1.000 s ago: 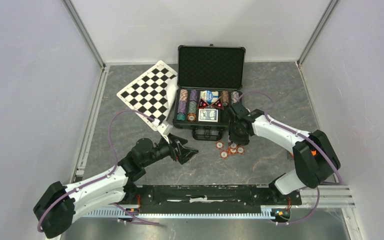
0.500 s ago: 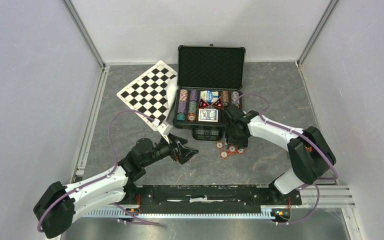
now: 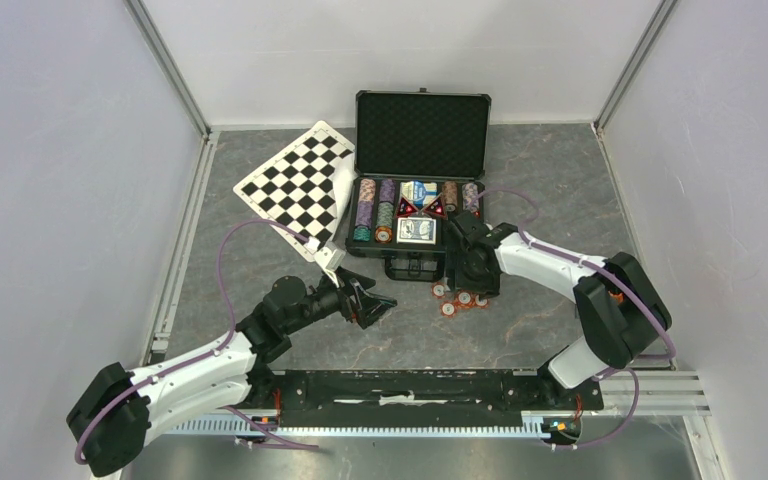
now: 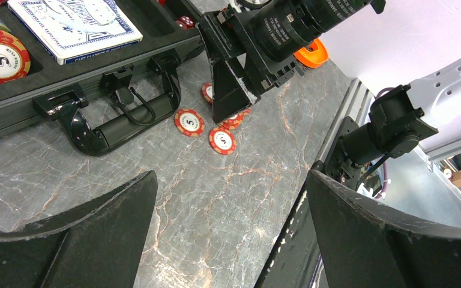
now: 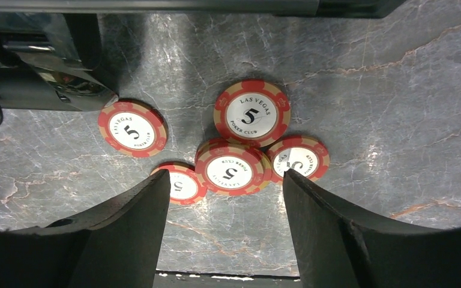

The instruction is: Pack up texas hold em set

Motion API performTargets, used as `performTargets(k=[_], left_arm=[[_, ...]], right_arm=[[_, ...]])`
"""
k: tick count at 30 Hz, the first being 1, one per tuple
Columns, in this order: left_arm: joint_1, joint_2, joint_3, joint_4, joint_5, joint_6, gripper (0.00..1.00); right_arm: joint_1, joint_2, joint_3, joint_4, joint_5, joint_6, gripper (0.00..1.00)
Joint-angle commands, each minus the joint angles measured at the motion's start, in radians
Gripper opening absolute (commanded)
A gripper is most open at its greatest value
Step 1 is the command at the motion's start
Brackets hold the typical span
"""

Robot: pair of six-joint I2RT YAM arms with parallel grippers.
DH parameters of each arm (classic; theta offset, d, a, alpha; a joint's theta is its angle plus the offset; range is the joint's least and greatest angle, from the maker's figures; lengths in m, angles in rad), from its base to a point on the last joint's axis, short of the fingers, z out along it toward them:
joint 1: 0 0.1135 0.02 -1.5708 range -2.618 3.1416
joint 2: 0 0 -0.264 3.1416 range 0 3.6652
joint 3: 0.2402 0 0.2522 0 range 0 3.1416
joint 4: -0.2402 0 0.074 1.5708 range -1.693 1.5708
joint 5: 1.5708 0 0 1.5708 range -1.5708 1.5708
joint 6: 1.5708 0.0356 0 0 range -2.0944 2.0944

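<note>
The black case lies open at the back middle with its lid up. It holds rows of chips and a blue card deck. Several red "5" poker chips lie loose on the table in front of the case. My right gripper is open and empty, low over these chips. In the right wrist view it straddles a small stack, with single chips around it. My left gripper is open and empty, left of the chips. The left wrist view shows the case handle and red dice.
A black-and-white checkered board lies left of the case, with a white sheet at its edge. An orange object sits behind the right arm in the left wrist view. Grey walls enclose the table on three sides.
My right gripper has moved a little left and down towards the loose chips in front of the case. The left arm has not moved.
</note>
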Motion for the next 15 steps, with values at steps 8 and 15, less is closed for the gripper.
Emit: performTargets(k=[8, 15], left_arm=[[0.004, 0.000, -0.003, 0.017, 0.023, 0.014, 1.00], [0.004, -0.002, -0.006, 0.024, 0.025, 0.011, 1.00]], right_arm=[[0.017, -0.029, -0.049, 0.019, 0.002, 0.124, 0.75], [0.017, -0.133, -0.077, -0.006, 0.066, 0.172, 0.83]])
